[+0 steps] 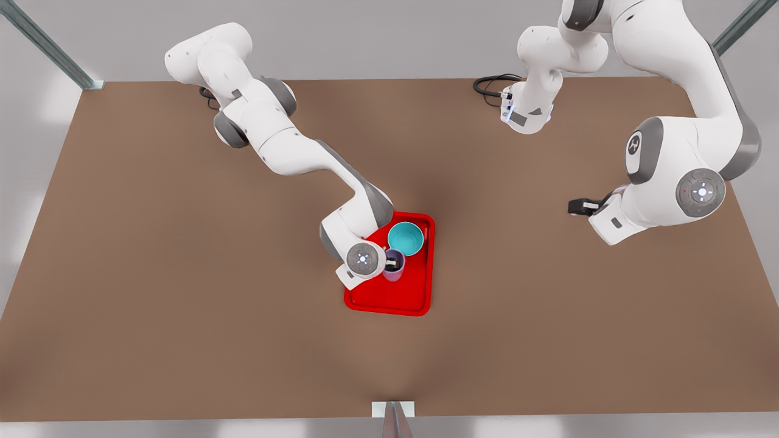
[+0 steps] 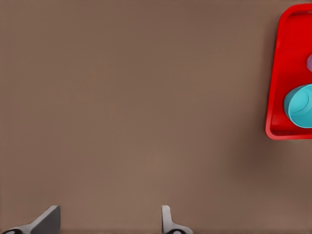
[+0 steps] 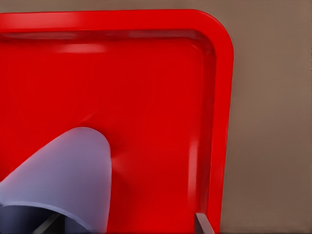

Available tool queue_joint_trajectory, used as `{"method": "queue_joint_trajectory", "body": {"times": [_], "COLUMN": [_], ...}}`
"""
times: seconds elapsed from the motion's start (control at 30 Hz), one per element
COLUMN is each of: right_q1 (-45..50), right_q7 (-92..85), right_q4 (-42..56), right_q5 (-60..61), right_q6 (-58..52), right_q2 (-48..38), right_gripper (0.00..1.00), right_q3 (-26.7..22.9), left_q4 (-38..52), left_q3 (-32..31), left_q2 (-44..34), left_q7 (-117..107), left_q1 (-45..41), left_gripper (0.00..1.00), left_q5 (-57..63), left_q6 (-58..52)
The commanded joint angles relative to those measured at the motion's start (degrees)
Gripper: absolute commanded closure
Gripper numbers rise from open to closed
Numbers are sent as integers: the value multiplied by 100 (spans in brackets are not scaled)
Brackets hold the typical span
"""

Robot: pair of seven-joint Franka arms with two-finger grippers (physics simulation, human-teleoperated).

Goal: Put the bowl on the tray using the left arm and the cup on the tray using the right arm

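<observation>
on the tray (image 1: 420, 292), found the bowl (image 1: 406, 238) at 12 o'clock and the cup (image 1: 393, 275) just beside it toward 6, both set down. could have tipped the cup on pulling out crooked: one finger of the right gripper (image 1: 395, 263) inside its rim, jaws spread, nothing clamped. right arm bent low over the tray. left gripper (image 1: 578, 207) parked well off toward 3 o'clock, spread wide, waiting.

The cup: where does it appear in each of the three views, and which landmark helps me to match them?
Front view: the cup stands on the tray, close beside the bowl.
Left wrist view: the cup is a lavender sliver at the picture's edge, on the tray.
Right wrist view: the cup is seen close up, on the tray, near a rounded corner.
Shared landmark: the red tray.
</observation>
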Motion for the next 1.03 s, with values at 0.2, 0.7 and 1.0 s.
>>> {"method": "queue_joint_trajectory", "body": {"times": [0.2,0.7,1.0], "right_q1": [0,-1326,-3129], "right_q7": [-62,-888,-3675], "right_q4": [158,-772,-5124], "right_q5": [14,120,-223], "right_q6": [-115,-1230,-580], "right_q2": [8,-2662,-5652], "right_gripper": [0,0,0], "right_q3": [-9,-272,-554], "left_q4": [0,0,185], "left_q3": [0,-17,-17], "left_q2": [0,8,193], "left_q7": [-1,-80,-97], "left_q1": [0,0,0], "left_gripper": [0,0,0], "left_q5": [-1,-1,25], "left_q6": [0,-9,-79]}}
